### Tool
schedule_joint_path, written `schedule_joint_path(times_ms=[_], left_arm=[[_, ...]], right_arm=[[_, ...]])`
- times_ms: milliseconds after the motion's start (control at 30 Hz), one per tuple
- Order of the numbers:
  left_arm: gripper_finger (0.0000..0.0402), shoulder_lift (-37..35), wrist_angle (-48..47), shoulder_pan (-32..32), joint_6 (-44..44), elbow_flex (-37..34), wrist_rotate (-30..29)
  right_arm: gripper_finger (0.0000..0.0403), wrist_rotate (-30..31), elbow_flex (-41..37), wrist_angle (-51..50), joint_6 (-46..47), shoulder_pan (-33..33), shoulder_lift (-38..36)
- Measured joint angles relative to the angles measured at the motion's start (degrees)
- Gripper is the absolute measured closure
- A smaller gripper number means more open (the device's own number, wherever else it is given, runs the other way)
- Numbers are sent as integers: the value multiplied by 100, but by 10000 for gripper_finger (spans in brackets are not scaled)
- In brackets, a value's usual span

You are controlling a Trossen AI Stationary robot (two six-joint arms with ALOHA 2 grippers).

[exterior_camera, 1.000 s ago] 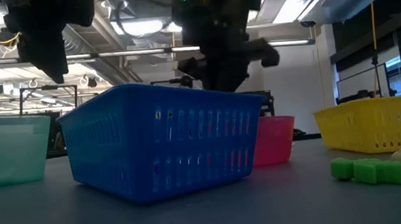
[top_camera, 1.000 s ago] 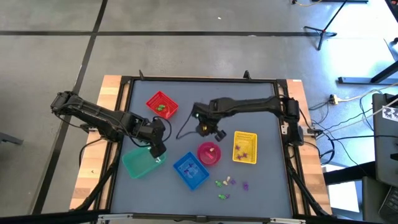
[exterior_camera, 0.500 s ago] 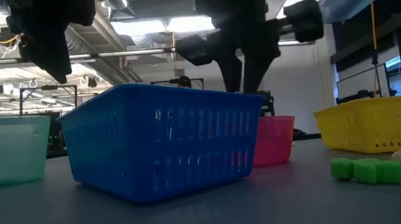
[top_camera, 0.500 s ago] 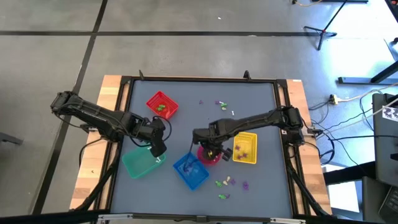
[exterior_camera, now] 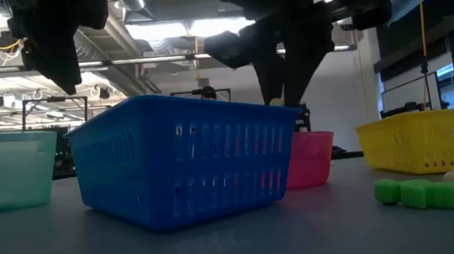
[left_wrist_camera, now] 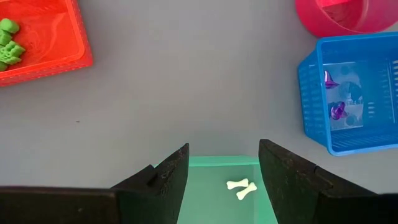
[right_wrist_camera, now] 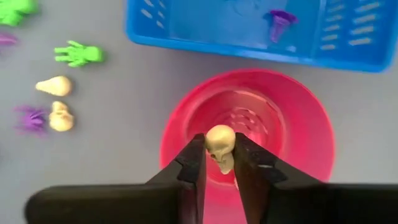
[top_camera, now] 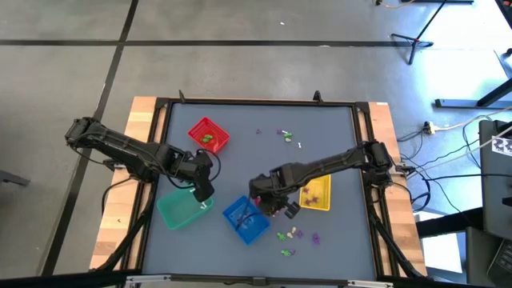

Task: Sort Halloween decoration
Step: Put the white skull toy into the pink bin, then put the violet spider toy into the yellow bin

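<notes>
The right gripper (right_wrist_camera: 219,163) pinches a cream skull (right_wrist_camera: 219,144) between its fingertips, directly above the pink bowl (right_wrist_camera: 298,130). The skull's rounded crown faces away from the wrist and its long axis runs along the fingers. Just beside the bowl, the blue basket (right_wrist_camera: 348,46) holds a purple trinket (right_wrist_camera: 279,21) on a pale sticker whose writing is too small to read. Loose pieces (right_wrist_camera: 58,106) in green, cream and purple lie on the table near the bowl. The left gripper (left_wrist_camera: 217,168) hangs open over the teal basket (left_wrist_camera: 205,199), where a white bone (left_wrist_camera: 241,188) lies slightly tilted. The red basket (left_wrist_camera: 43,37) holds green pieces (left_wrist_camera: 9,40).
</notes>
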Motion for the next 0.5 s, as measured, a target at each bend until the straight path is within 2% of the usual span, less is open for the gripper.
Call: schedule_joint_path(times_ms=[167,333,500], left_arm=[[224,0,0,0,0,0,0],[224,0,0,-1,0,0,-1],[224,0,0,-2,0,0,-25]], right_arm=[[275,284,0,1,469,-8,0],[220,320,0,-40,1353,-9,0],[200,177,0,-344,2405,-9,0]])
